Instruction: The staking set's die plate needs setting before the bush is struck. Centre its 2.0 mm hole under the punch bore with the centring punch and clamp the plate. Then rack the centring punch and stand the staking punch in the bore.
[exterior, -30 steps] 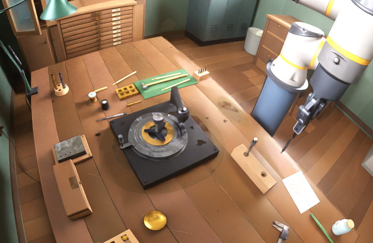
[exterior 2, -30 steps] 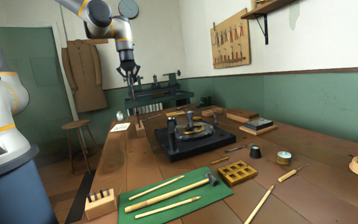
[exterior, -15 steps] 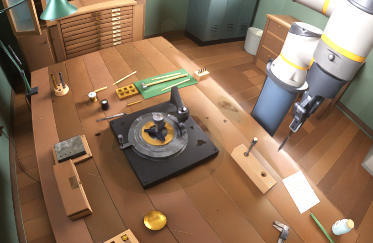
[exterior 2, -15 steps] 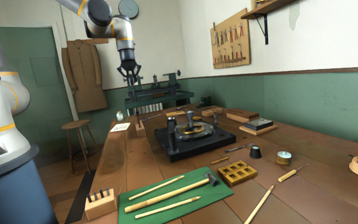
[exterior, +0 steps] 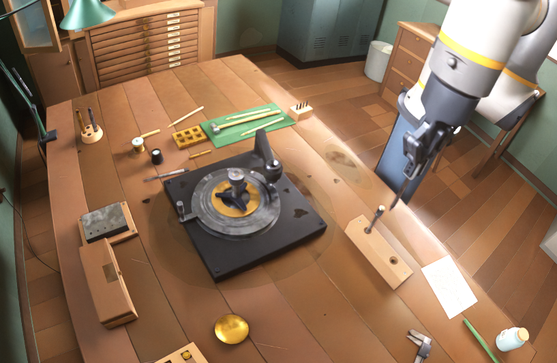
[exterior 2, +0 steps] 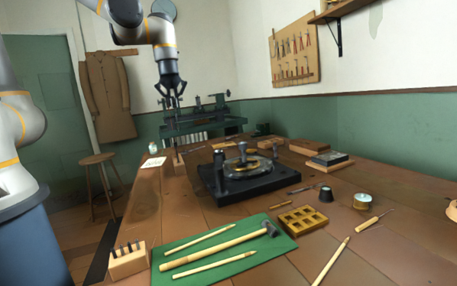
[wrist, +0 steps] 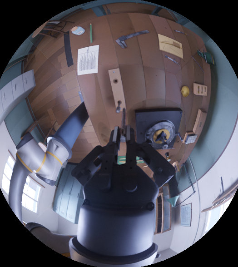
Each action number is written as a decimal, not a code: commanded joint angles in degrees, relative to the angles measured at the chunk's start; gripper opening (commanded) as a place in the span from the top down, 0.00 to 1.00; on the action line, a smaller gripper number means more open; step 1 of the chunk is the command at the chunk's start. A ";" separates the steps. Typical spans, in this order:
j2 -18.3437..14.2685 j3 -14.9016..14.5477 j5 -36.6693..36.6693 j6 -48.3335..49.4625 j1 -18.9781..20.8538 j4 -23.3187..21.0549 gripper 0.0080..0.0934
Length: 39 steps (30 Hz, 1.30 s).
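A staking punch stands in one hole of the wooden rack block near the bench's right edge; the block's other hole is empty. Left of it the staking tool's black base carries the round die plate, with a dark frame post and knob behind. The pointed centring punch hangs tip down, high above the bench and just right of the rack. My gripper is closed and holds this punch.
A green mat with a hammer and sticks lies beyond the tool. A paper sheet, calipers, a bottle and a brass disc lie toward the near end. Wooden boxes sit left.
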<state>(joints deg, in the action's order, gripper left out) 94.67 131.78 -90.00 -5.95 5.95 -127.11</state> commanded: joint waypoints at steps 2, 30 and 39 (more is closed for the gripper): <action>0.05 -0.03 0.00 1.09 -1.11 -0.02 1.00; -2.29 -2.17 0.00 17.88 -17.88 -0.21 1.00; -3.43 -3.27 0.00 21.03 -21.02 -0.26 1.00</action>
<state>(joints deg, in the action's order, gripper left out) 91.19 128.54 -90.00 15.13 -15.14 -127.35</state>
